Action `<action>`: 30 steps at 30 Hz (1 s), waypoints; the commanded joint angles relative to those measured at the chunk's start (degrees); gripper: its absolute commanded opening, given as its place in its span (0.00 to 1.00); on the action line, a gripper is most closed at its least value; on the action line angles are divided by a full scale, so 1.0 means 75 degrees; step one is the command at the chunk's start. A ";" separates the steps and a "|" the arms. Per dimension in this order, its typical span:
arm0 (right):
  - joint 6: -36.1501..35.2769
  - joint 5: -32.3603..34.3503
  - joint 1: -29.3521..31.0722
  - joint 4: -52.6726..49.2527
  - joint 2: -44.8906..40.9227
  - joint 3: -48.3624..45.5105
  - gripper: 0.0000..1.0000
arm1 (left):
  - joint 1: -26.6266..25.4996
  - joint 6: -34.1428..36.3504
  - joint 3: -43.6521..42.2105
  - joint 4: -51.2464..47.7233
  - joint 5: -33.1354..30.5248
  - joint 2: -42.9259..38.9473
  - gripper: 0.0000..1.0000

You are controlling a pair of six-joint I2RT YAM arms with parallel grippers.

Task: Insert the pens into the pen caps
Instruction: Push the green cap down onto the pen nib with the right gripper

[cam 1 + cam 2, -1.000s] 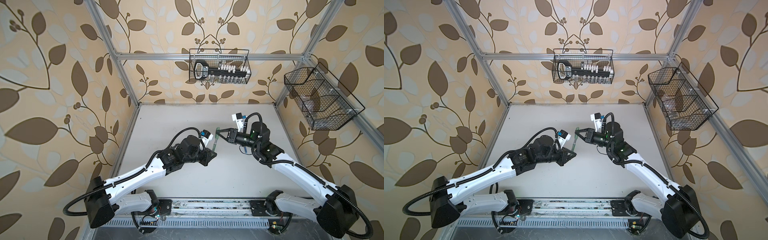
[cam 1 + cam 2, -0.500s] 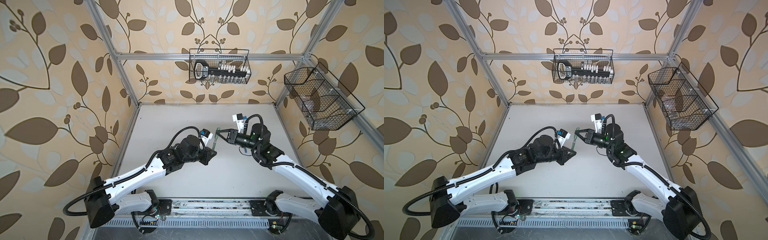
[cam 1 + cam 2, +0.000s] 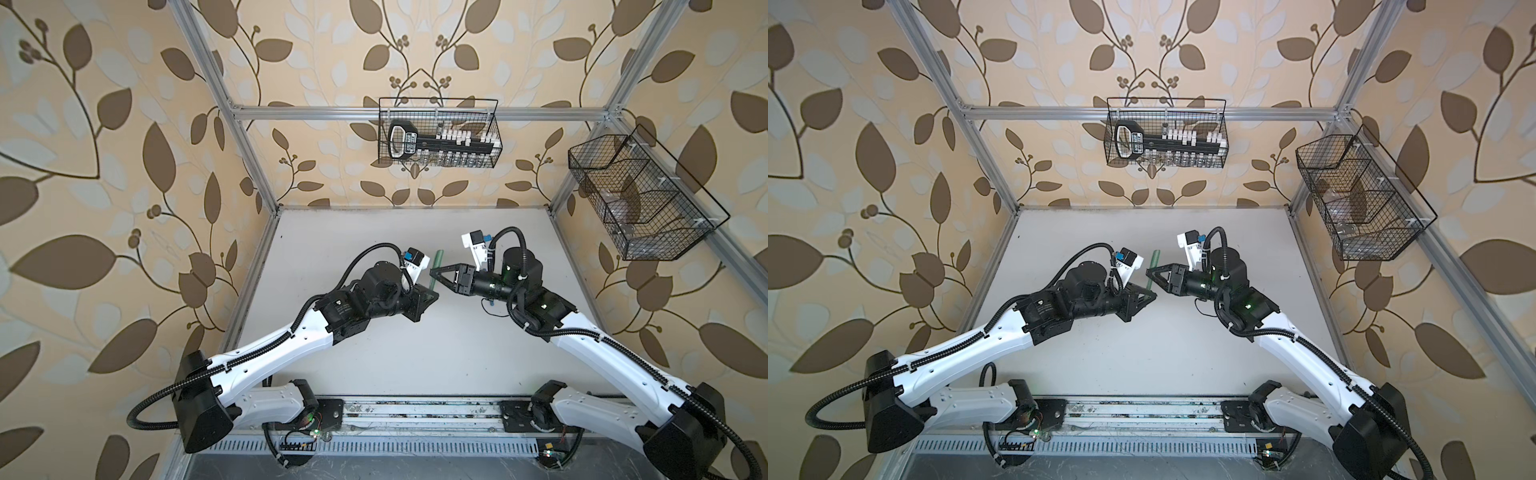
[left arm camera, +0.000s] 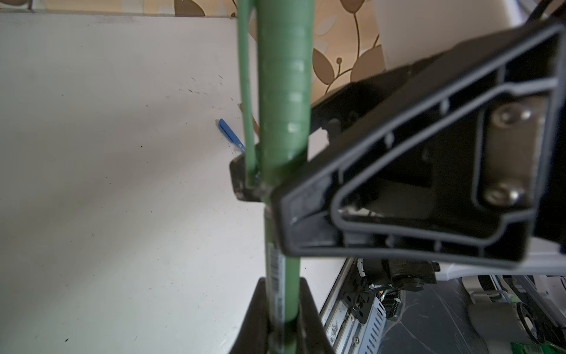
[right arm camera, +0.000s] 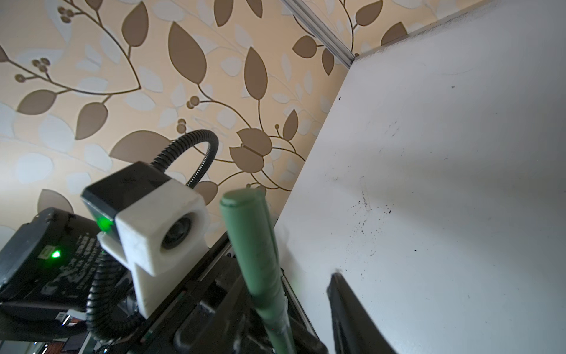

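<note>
**Green pen, capped, held above mid-table**

Item: green pen (image 3: 435, 266), left gripper (image 3: 428, 296) clamped on its barrel above the white table (image 3: 415, 365).

Views: both top views give only a short green stub between the two grippers. The left wrist view adds the green cap (image 4: 284, 92) seated on the pen. It also shows the right gripper (image 4: 258, 188) straddling the joint, and a blue pen (image 4: 230, 135) lying on the table beyond. The right wrist view shows a gap between the cap and one finger (image 5: 346, 306): jaws parted, gripping nothing.

Room: bare table on every side; walls and wire baskets (image 3: 492, 124) well apart.

Change: half a second earlier the right jaws stood closed at the cap. Both arms are otherwise about where they were.
</note>
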 commanded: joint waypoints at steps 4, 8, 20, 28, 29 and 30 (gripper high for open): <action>-0.0359 -0.0285 -0.0778 -0.0605 -0.0282 0.0661 0.54 | -0.0028 0.0178 0.0173 0.0192 0.0269 -0.0156 0.09; -0.0639 -0.0434 -0.0934 -0.0882 0.0131 0.1127 0.54 | -0.0028 0.0188 0.0157 0.0117 0.0338 -0.0171 0.09; -0.0781 -0.0708 -0.0663 -0.0857 0.0880 0.1704 0.46 | -0.0028 0.0182 0.0141 0.0108 0.0389 -0.0159 0.09; -0.0783 -0.0689 -0.0481 -0.0874 0.0951 0.1673 0.32 | -0.0028 0.0212 0.0091 0.0126 0.0360 -0.0142 0.09; -0.0783 -0.0679 -0.0460 -0.0892 0.0968 0.1645 0.29 | -0.0028 0.0210 0.0105 0.0137 0.0325 -0.0136 0.09; -0.0792 -0.0668 -0.0449 -0.0900 0.0974 0.1611 0.24 | -0.0028 0.0223 0.0112 0.0169 0.0286 -0.0147 0.09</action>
